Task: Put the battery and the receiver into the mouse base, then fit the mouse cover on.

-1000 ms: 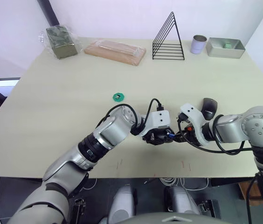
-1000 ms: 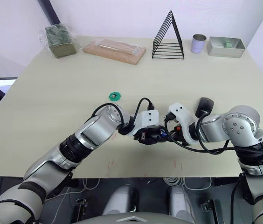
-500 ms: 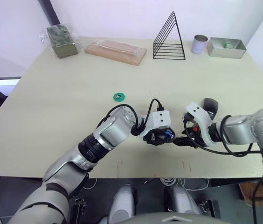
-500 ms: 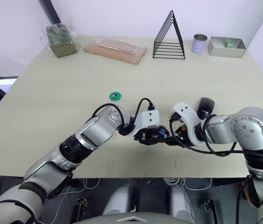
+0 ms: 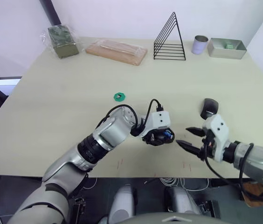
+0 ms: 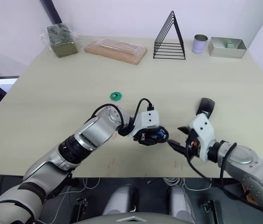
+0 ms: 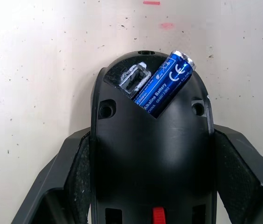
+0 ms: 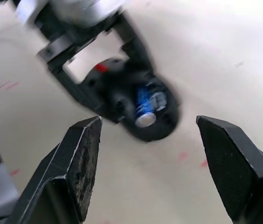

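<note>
- Near the bench's (image 5: 52, 93) front edge, just right of the green ring (image 5: 119, 96) and nearer: base (image 7: 152, 154) clamped between the fingers of the left pincer (image 5: 158, 136), one finger on each flank.
- In the base's hollow: battery (image 7: 165, 83) lying tilted, white end poking up over the rim on the side away from the pincer, not seated flat by the look of it; a small silvery slot (image 7: 134, 78) just beside it.
- Right of the base, apart from it: right pincer (image 5: 190, 138) with fingers spread wide and empty, tips aimed back toward the base.
- Beyond the right pincer, farther from the front edge: cover (image 5: 209, 108) resting on the bench, well clear of the base.
- Key relation: battery's long axis runs slantwise across the base, raised end toward the open right pincer; right arm nearer to that end, so likely the one to press it down.
- Receiver: cannot tell where.
</note>
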